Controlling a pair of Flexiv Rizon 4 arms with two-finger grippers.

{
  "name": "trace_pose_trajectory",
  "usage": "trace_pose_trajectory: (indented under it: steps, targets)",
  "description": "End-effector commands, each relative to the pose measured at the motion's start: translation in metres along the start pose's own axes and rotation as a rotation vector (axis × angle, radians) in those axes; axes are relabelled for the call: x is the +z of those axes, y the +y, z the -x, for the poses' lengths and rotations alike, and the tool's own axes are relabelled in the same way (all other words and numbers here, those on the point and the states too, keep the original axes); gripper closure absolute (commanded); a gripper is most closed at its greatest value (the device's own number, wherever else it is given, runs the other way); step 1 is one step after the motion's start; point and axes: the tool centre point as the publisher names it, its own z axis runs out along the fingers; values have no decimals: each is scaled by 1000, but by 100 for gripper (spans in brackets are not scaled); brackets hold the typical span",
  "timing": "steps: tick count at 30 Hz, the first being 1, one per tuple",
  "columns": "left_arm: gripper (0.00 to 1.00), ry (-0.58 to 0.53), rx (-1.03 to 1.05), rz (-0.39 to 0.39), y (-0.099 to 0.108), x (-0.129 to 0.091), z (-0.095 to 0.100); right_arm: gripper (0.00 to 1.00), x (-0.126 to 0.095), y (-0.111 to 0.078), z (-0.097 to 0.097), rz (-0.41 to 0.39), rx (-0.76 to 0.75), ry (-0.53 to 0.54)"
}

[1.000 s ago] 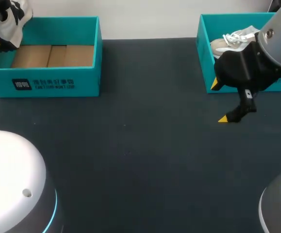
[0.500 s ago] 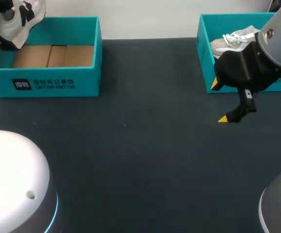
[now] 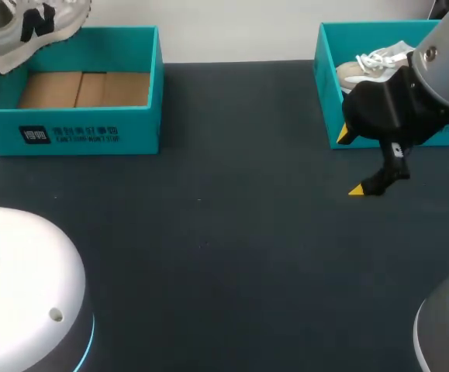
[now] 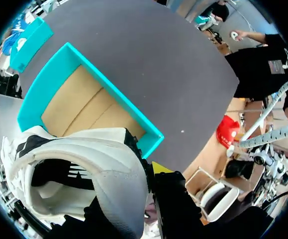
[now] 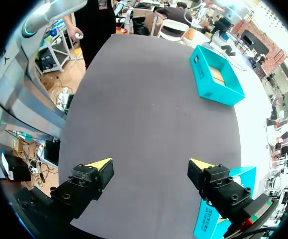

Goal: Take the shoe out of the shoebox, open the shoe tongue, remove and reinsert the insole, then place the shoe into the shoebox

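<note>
Shoe [image 3: 30, 23]: clamped in the left gripper [image 4: 136, 177] jaws, clear of the shoebox [image 3: 77, 133] beneath them.
Right gripper [image 5: 150, 164]: jaws wide, nothing between.
Done: removal, seemingly.
Remaining: every later step.

shoe [image 3: 32, 25] swung rightward, turned level

The tabletop [image 3: 208, 256] is a dark, matte, blue-grey surface, flat and evenly lit, without glare or hard shadows. Ahead of the right hand [image 5: 149, 163] it runs broad to straight edges.
</note>
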Motion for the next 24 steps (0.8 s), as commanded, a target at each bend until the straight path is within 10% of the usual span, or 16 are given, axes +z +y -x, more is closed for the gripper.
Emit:
trace_pose_trajectory:
  steps: [1, 24]
  targets:
    - [100, 138, 737, 130, 4, -4, 1, 0, 1, 2, 3, -4, 1, 6]
    - [100, 98, 707, 99, 7, -1, 4, 0, 1, 2, 3, -4, 1, 6]
